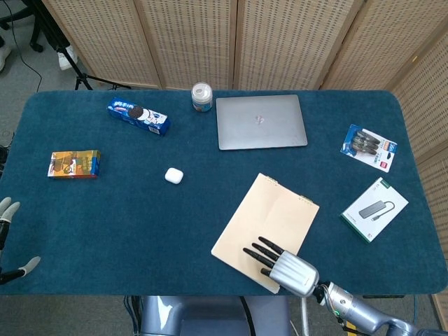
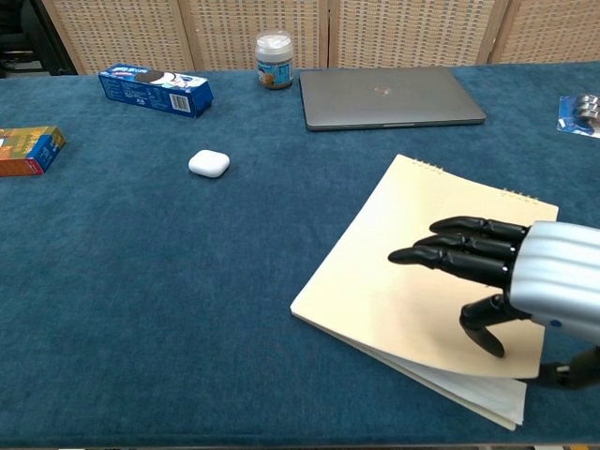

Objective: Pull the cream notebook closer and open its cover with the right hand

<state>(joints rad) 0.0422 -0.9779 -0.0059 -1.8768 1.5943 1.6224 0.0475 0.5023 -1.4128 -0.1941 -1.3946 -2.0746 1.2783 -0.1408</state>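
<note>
The cream notebook [image 1: 266,224] lies on the blue table [image 1: 140,231], near the front edge and at the right of the middle, turned at an angle, with its spiral edge toward the laptop [image 1: 260,121] but well apart from it. The right hand [image 1: 280,264] lies over the near corner of the notebook; in the chest view its dark fingers [image 2: 459,253] are stretched out flat and a little apart above the cover, pointing to the left, and the thumb is bent down toward the cover. It grasps nothing, and I cannot tell if the fingers really press on the cover or only float just over it. I judge that the pulling part is still under way, because the notebook is still coming closer to the robot's side. The opening is not done: the cover is closed, though the chest view shows the near corner a little raised over the pages below. What is left is to finish the pull, then catch the cover at its free edge and turn it over. Of the left hand [image 1: 8,234] only some pale fingertips show at the left border of the head view, apart from each other and holding nothing.
</note>
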